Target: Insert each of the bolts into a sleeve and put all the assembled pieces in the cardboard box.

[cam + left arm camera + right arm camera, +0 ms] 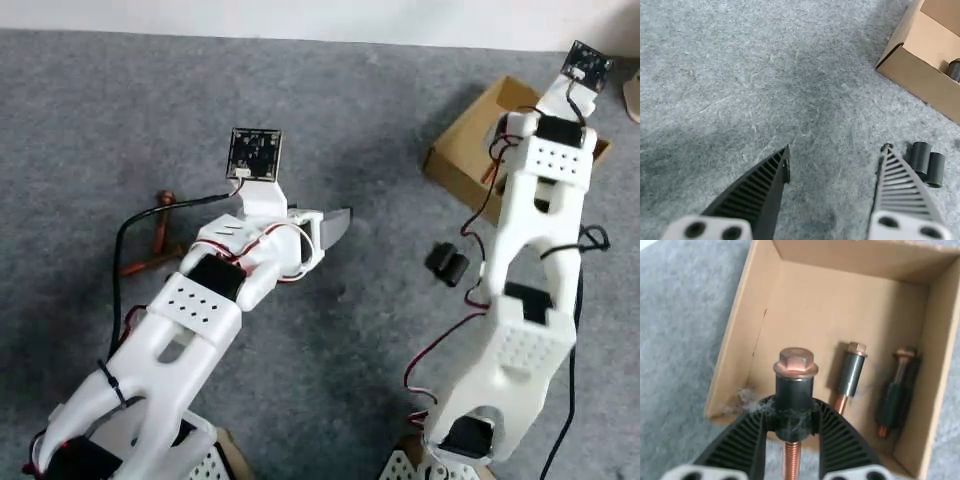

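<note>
My right gripper (793,409) is shut on an assembled piece (795,385), a black sleeve with a copper bolt through it, held upright over the near edge of the cardboard box (742,335). Two assembled pieces (850,374) (896,392) lie on the box floor. My left gripper (836,150) hangs open over bare carpet with nothing between its fingers. Two black sleeves (926,163) lie side by side just beyond one fingertip. In the high view the sleeves (447,264) sit between the arms, and loose copper bolts (160,235) lie at the left, beside the left arm.
The cardboard box (470,140) stands at the back right with the right arm reaching over it. Grey carpet (120,120) covers the table. The left arm's cable loops close to the loose bolts.
</note>
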Controlling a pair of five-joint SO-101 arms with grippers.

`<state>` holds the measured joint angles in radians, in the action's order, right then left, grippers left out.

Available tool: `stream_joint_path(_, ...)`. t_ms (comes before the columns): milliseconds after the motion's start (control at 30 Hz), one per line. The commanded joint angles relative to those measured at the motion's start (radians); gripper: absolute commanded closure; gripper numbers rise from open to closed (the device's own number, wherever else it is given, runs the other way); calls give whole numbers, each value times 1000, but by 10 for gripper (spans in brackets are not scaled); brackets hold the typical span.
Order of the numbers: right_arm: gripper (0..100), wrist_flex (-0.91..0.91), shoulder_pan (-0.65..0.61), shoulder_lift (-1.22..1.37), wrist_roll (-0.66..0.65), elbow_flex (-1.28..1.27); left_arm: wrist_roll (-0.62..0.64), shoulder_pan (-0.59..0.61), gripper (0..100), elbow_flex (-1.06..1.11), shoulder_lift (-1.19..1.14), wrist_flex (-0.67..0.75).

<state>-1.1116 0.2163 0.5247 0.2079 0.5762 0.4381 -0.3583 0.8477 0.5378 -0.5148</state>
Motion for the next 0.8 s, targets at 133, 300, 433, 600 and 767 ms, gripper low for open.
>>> stream_joint_path(133,994,-4,15,188,12,292,3,8,726,-27,1,2)
stream_joint_path(300,994,-4,16,335,12,456,3,8,726,-27,1,2)
stream_joint_path(433,994,-4,16,423,12,565,3,8,726,-21,1,2)
stream_joint_path(600,994,-2,31,501,12,624,3,5,726,-18,1,3)
stream_joint_path(767,994,2,48,553,21,622,3,5,726,-18,1,3)
